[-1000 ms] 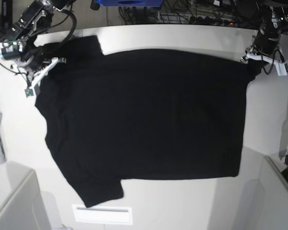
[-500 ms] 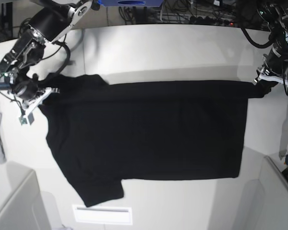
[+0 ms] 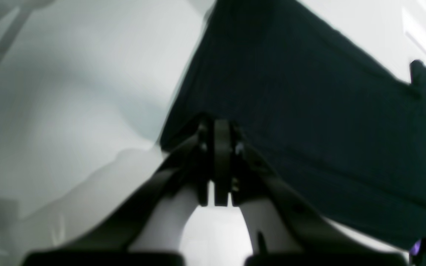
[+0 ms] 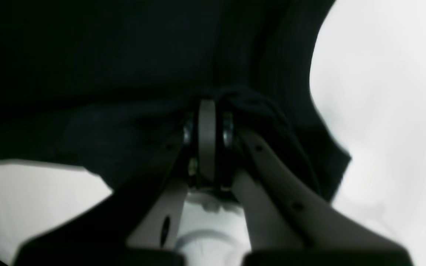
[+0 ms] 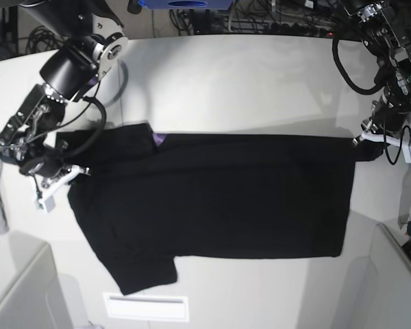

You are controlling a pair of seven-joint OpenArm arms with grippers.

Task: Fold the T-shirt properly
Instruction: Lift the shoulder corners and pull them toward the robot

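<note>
Matt black cloth T-shirt [image 5: 219, 199]; smooth, seemingly laminate table [image 5: 246, 75].

No legible text, labels, brand marks or numbers in any view. T-shirt [image 5: 212, 195] shows plain black cloth, only a sliver of purple at the folded edge, nothing readable on it. Both wrist views blurred; no markings can be made out there

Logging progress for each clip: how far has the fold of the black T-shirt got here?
Early stage. Done: the large black cloth T-shirt lies spread on the white table. In hand: the left gripper and right gripper each pinch a far corner, and the far edge is turned toward the near side edge, a purple sliver of print showing. Left: laying that fold down, the sleeves and further folds.
</note>
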